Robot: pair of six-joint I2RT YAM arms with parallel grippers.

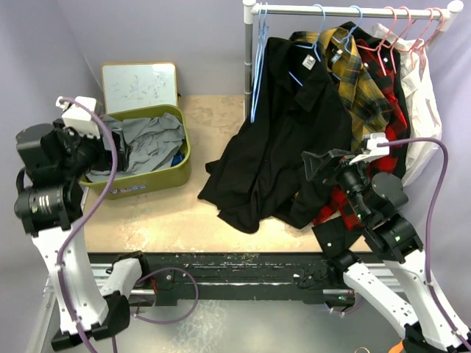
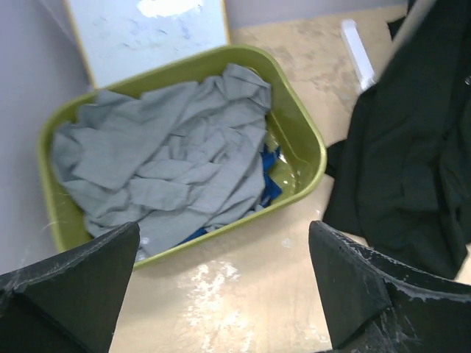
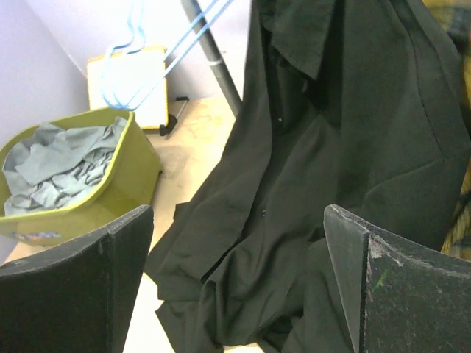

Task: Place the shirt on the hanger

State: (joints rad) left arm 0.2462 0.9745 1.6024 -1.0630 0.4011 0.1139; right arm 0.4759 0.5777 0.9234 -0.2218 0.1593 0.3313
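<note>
The grey shirt (image 1: 151, 141) (image 2: 169, 147) (image 3: 51, 165) lies crumpled in a green bin (image 1: 175, 175). Thin light-blue hangers (image 1: 257, 70) (image 3: 136, 70) hang bare at the left end of the clothes rail; I cannot tell which of them is the hanger. My left gripper (image 1: 118, 151) (image 2: 223, 229) hovers over the grey shirt in the bin, open, with nothing between its fingers. My right gripper (image 1: 318, 166) (image 3: 239, 213) is open and empty in front of the hanging black shirt (image 1: 280, 147) (image 3: 309, 169).
A blue garment (image 2: 271, 184) peeks out under the grey shirt. A small whiteboard (image 1: 138, 87) leans behind the bin. On the rail (image 1: 346, 10) hang yellow plaid (image 1: 360, 81), red plaid (image 1: 390, 110) and white (image 1: 423, 95) garments on blue and pink hangers (image 1: 405, 29). The black shirt's hem spreads onto the table.
</note>
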